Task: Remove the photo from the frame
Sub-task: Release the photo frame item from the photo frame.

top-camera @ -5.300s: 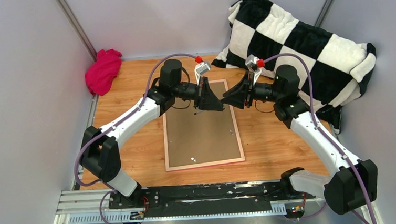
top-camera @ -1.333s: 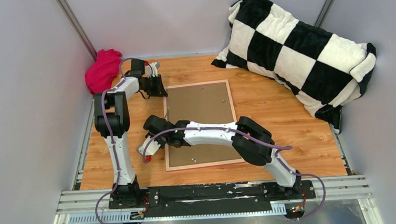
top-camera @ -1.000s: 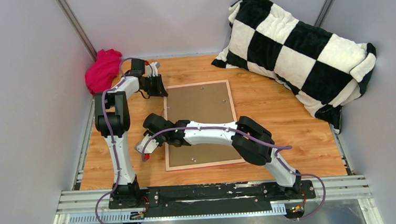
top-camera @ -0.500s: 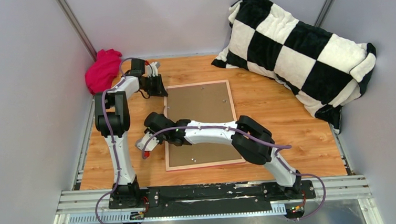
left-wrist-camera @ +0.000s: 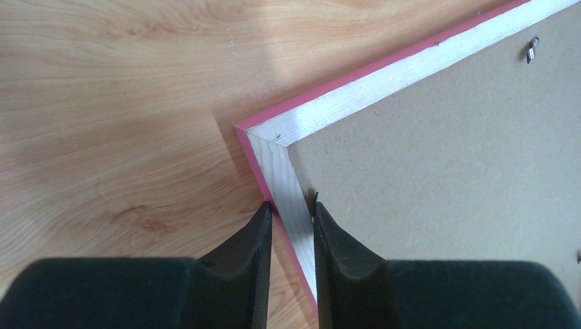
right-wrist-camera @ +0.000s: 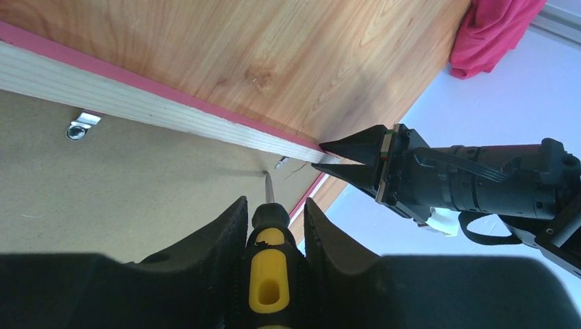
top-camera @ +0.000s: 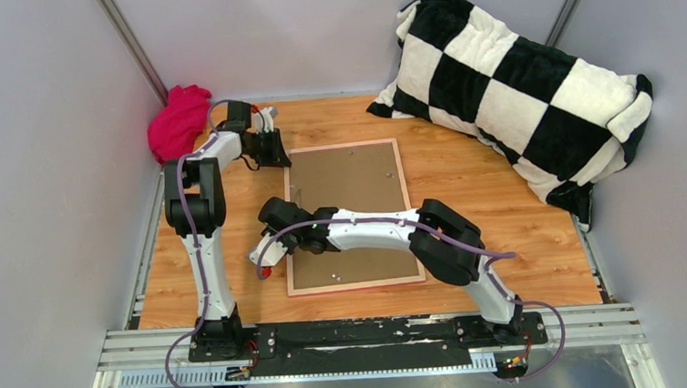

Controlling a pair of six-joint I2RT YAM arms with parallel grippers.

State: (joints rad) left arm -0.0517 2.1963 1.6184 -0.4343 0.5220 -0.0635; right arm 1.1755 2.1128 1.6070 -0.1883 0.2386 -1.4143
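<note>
The frame point(top-camera: 355, 285) lies face down on the wooden table, its brown backing board point(top-camera: 348, 184) facing up inside a thin pink border. The photo is hidden under the board. My left gripper point(top-camera: 279, 155) is at the frame's far left corner. In the left wrist view it point(left-wrist-camera: 291, 209) is shut across the pale wooden rail point(left-wrist-camera: 356, 92). My right gripper point(top-camera: 277, 210) reaches across to the frame's left edge and is shut on a yellow-and-black screwdriver point(right-wrist-camera: 273, 274). The screwdriver's tip rests on the board beside a small metal tab point(right-wrist-camera: 282, 163).
A magenta cloth point(top-camera: 178, 123) sits bunched in the far left corner. A large black-and-white checkered pillow point(top-camera: 515, 82) fills the far right. Another metal tab point(right-wrist-camera: 82, 125) sits on the board further along the rail. Grey walls close in the table on three sides.
Several seconds ago both arms were over the frame's far end. Over the last second the right arm has shifted slightly right, toward the frame. The left arm has stayed still.
</note>
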